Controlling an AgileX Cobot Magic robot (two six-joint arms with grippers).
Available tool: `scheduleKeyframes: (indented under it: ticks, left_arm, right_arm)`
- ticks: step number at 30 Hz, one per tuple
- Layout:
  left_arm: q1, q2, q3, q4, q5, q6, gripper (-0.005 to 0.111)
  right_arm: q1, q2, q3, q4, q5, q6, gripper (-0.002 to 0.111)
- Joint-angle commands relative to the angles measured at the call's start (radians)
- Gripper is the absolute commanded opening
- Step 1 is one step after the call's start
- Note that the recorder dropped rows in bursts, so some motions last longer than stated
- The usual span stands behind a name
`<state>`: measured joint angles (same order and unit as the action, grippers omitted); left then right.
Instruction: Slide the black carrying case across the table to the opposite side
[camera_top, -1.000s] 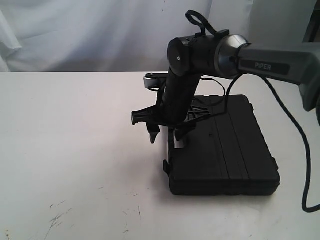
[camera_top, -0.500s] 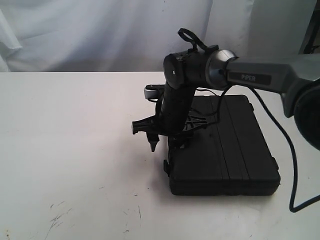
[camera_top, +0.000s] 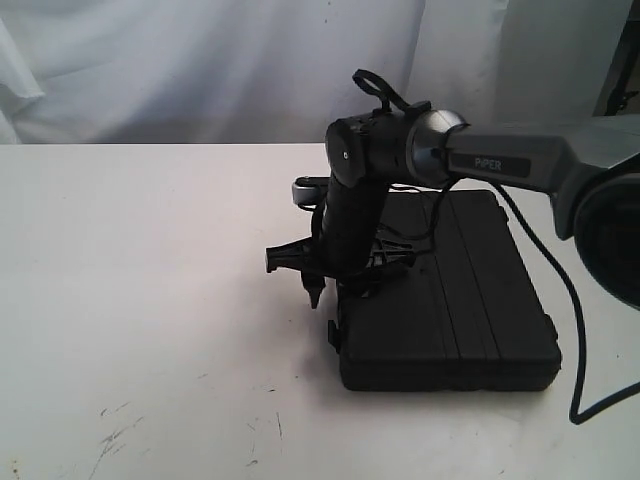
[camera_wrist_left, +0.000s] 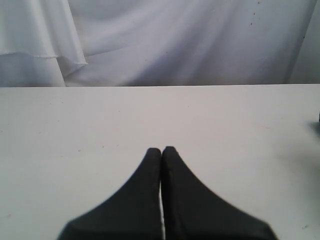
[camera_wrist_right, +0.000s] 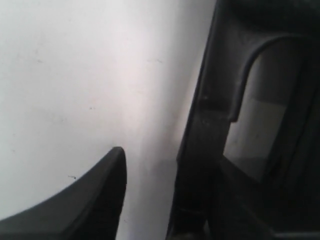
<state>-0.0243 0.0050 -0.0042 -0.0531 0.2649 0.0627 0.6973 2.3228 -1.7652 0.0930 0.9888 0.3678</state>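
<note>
Black carrying case lies flat on white table, near right part. R gripper is open over case's left edge, w/ one finger just off it. L gripper is closed, holds nothing.

A white counter is stretching across the whole exterior view, and a black carrying case is lying flat on it, right of the middle, with its ribbed lid facing up and its handle edge pointing toward the bare left half. Faint dark scuff marks are showing on the counter's near left part, well apart from the case.
</note>
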Motion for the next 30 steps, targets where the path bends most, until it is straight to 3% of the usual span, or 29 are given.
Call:
scheduleKeyframes:
  ticks: [1,7,13,23,30]
  left_arm:
    - [0.003,-0.005,0.004,-0.011,0.001,-0.001,0.0]
    - [0.003,-0.005,0.004,-0.011,0.001,-0.001,0.0]
    - [0.003,-0.005,0.004,-0.011,0.001,-0.001,0.0]
    - [0.003,-0.005,0.004,-0.011,0.001,-0.001,0.0]
    - [0.003,-0.005,0.004,-0.011,0.001,-0.001,0.0]
  right_arm:
    - [0.001,0.016,0.003,-0.026,0.03,0.03,0.03]
    - [0.001,0.016,0.003,-0.024,0.031,0.041,0.0]
    - [0.001,0.016,-0.013,-0.019,0.028,0.059,0.0]
    - [0.029,0.006,-0.195,0.141,-0.008,0.059,0.0]
    - [0.082,0.01,-0.234,0.209,-0.138,0.129,0.0]
